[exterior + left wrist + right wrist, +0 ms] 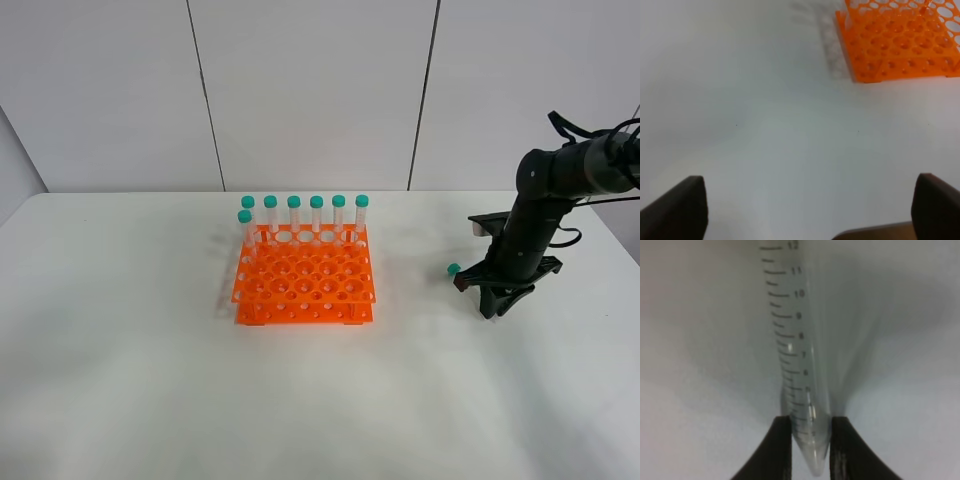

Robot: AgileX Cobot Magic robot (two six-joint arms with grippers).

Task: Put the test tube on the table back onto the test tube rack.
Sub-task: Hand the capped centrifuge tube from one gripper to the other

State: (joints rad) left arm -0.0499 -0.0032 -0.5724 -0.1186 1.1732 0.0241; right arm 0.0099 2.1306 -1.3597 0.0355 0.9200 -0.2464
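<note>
Orange test tube rack (305,285) mid-surface, the loose test tube (453,269) pinched off at its 3 o'clock.
The left claw (809,186) hangs above the white surface (765,125) with its jaws spread wide and nothing between them. The rack carries six teal-capped tubes (316,215) upright along its 12 o'clock edge and a seventh just in front at the 10 o'clock corner. Well apart at 3 o'clock, the test tube lies low, cap toward the rack. The right claw (811,422) pinches it near the conical tip. Whether the tube touches the surface I cannot tell.
</note>
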